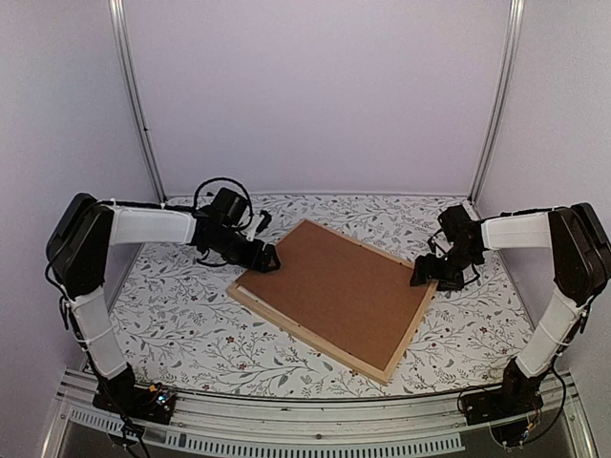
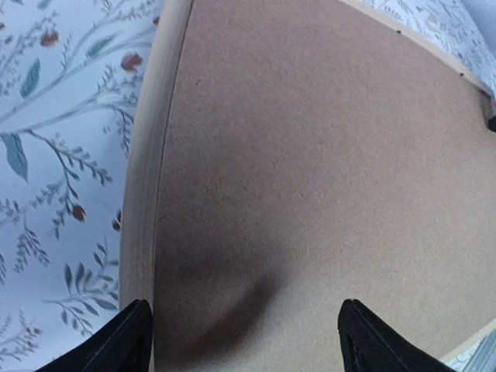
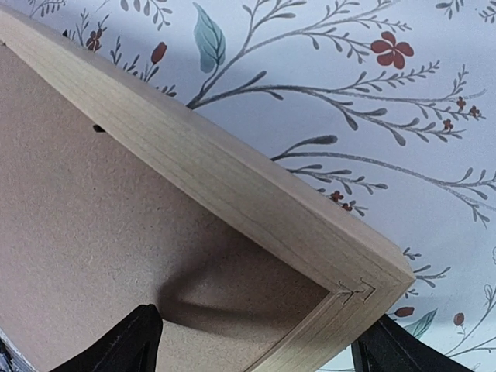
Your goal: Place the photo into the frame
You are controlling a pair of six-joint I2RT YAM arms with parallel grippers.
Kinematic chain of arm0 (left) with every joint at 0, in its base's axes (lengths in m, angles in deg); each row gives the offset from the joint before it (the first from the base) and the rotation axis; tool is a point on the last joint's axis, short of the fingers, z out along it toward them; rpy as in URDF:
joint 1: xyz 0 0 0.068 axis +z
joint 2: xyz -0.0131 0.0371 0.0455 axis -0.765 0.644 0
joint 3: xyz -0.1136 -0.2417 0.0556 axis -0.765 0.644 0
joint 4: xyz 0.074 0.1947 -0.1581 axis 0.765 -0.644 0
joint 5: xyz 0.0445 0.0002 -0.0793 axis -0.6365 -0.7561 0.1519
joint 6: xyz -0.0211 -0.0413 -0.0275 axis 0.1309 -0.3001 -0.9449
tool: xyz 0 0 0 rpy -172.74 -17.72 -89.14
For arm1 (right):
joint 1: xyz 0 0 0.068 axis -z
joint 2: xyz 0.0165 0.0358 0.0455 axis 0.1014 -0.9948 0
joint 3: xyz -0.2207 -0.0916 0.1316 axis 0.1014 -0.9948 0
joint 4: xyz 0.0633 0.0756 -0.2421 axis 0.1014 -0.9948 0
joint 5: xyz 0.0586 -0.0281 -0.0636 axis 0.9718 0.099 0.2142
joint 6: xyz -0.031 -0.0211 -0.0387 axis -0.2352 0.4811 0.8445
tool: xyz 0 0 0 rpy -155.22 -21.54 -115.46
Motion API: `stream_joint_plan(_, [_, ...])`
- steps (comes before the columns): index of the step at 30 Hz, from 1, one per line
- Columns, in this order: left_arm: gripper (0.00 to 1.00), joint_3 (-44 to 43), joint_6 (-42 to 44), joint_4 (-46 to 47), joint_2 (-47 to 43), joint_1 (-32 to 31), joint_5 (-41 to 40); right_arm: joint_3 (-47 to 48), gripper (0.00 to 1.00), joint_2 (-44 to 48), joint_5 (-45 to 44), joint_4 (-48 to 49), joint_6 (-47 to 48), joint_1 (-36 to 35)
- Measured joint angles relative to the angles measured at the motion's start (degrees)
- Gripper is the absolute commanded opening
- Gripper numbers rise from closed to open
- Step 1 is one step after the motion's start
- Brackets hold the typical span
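The frame (image 1: 305, 336), made of light wood strips, lies flat on the table with a plain brown backing board (image 1: 334, 286) filling it. The photo is hidden from every view. My left gripper (image 1: 269, 260) is open over the middle of the frame's left short side. In the left wrist view its fingertips (image 2: 132, 329) stand wide over the wood strip (image 2: 147, 178) and the board (image 2: 325, 155). My right gripper (image 1: 427, 275) is open at the right corner. In the right wrist view, the right gripper (image 3: 263, 318) straddles the frame's mitred corner (image 3: 232, 178), one finger over the board (image 3: 93, 232), the other outside the frame.
The table wears a white cloth with a floral print (image 1: 191, 324). White walls with metal posts (image 1: 138, 105) close in the back and sides. A metal rail (image 1: 315, 420) runs along the near edge by the arm bases.
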Motion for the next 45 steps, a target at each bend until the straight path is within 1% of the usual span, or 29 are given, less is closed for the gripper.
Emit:
stream_joint_plan(3, [0.85,-5.5,1.0,0.0,3.3,-0.1,-3.3,0.0,0.87,0.0,0.2,0.0,0.2,0.0])
stream_joint_plan(8, [0.85,-13.2,2.8,1.1,8.5,-1.4,-3.2,0.3,0.87,0.4,2.6,1.1,0.4,-0.9])
stream_joint_plan(15, [0.86,-13.8,3.9,1.1,10.5,-2.1,-3.3,0.5,0.87,0.9,3.5,1.5,0.4,-1.1])
stream_joint_plan(20, [0.91,-14.9,4.7,1.6,12.0,-2.1,-4.9,0.4,0.87,0.9,4.0,1.8,0.4,-1.1])
stream_joint_plan(22, [0.91,-16.0,5.2,2.1,13.0,-2.1,-6.0,0.4,0.87,1.0,4.3,1.9,0.4,-1.1])
stream_joint_plan(36, [0.93,-29.9,8.7,2.5,24.7,-0.4,-11.5,-0.4,0.87,4.7,5.6,3.1,0.1,-1.3])
stream_joint_plan(45, [0.92,-34.2,9.9,1.4,28.3,0.5,-11.6,-1.4,0.87,6.2,5.9,3.2,0.1,-1.3])
